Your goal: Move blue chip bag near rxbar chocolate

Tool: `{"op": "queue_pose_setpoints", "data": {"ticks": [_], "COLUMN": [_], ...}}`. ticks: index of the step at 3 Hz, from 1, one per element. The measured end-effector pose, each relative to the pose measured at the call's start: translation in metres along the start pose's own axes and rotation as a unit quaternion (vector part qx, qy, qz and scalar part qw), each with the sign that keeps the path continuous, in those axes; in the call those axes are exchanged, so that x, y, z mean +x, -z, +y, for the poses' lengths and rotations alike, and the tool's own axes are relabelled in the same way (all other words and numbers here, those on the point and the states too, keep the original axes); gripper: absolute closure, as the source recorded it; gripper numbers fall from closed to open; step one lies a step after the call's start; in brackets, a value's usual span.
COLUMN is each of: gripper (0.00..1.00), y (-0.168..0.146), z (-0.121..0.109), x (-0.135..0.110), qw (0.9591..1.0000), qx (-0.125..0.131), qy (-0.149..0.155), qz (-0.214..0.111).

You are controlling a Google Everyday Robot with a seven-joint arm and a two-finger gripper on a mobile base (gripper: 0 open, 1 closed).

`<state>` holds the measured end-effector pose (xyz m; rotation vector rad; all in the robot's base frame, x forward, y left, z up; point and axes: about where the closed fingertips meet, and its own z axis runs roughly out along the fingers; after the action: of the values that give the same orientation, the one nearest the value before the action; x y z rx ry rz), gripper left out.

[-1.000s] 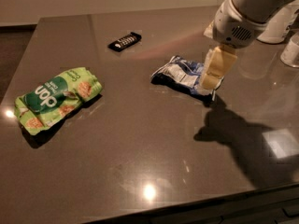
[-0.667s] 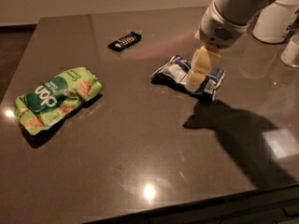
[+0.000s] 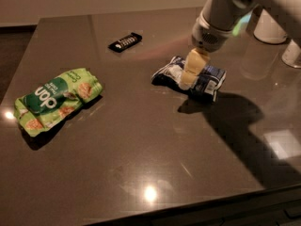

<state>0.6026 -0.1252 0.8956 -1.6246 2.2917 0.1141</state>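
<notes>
Three packets on your dark table [image 3: 141,173]. Green chip bag [image 3: 56,98] at 9 o'clock. Blue chip bag [image 3: 209,78] at 2 o'clock, gripper [image 3: 186,80] down on its middle; you cannot tell its grip. Rxbar chocolate [image 3: 125,42] at 11 o'clock, well apart.

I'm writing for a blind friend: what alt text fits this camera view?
A robot arm's gripper sits over the middle of a crumpled blue bag on a dark table. A small black bar lies apart from it, farther back and left, and a green bag lies at the left.
</notes>
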Motion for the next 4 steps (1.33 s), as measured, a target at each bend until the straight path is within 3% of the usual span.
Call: {"op": "queue_pose_setpoints", "data": {"ticks": [3,4], "gripper": [0.00,0.14], "y": [-0.036,-0.042], "z": [-0.013,-0.016], "x": [0.008,0.011], "qw": [0.9995,0.9993], "qx": [-0.014,-0.014], "qy": [-0.013,-0.015], "qz": [0.027,0.031]}}
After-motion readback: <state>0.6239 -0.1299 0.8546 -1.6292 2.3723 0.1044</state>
